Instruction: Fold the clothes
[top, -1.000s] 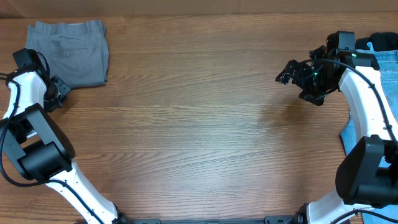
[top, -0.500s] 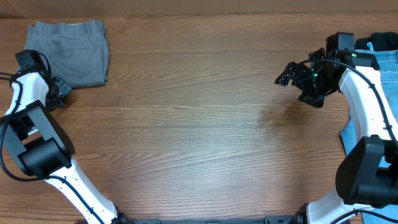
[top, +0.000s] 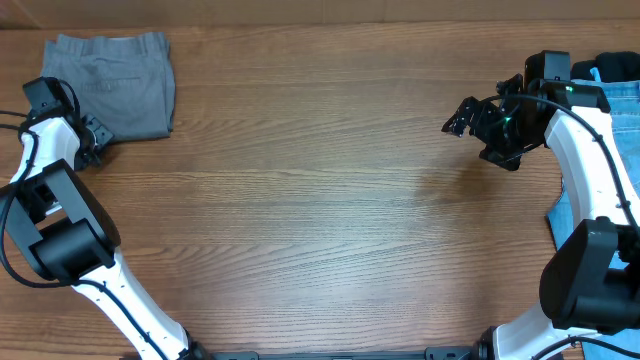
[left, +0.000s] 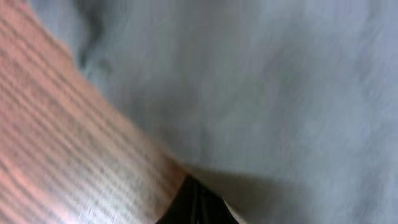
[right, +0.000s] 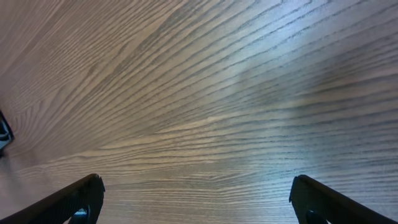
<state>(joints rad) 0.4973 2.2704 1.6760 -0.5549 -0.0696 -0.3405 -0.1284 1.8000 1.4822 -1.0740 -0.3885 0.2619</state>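
Observation:
The grey shorts (top: 112, 82) lie folded flat at the table's far left corner, waistband to the back. In the left wrist view their grey cloth (left: 267, 93) fills most of the picture, blurred. My left gripper (top: 95, 132) is at the shorts' near left corner, its black fingertips (left: 196, 208) pressed together right at the cloth's edge, with no cloth seen between them. Light blue jeans (top: 622, 100) lie at the right edge, partly under the right arm. My right gripper (top: 462, 115) hovers left of them, open over bare wood, fingers (right: 81, 199) wide apart.
A dark item (top: 618, 66) sits at the back right corner beside the jeans. The wooden table (top: 320, 200) stretches between the two arms. Both arm bases stand at the near edge.
My left gripper has moved a little toward the back, up to the shorts' near left corner. The right arm has hardly moved.

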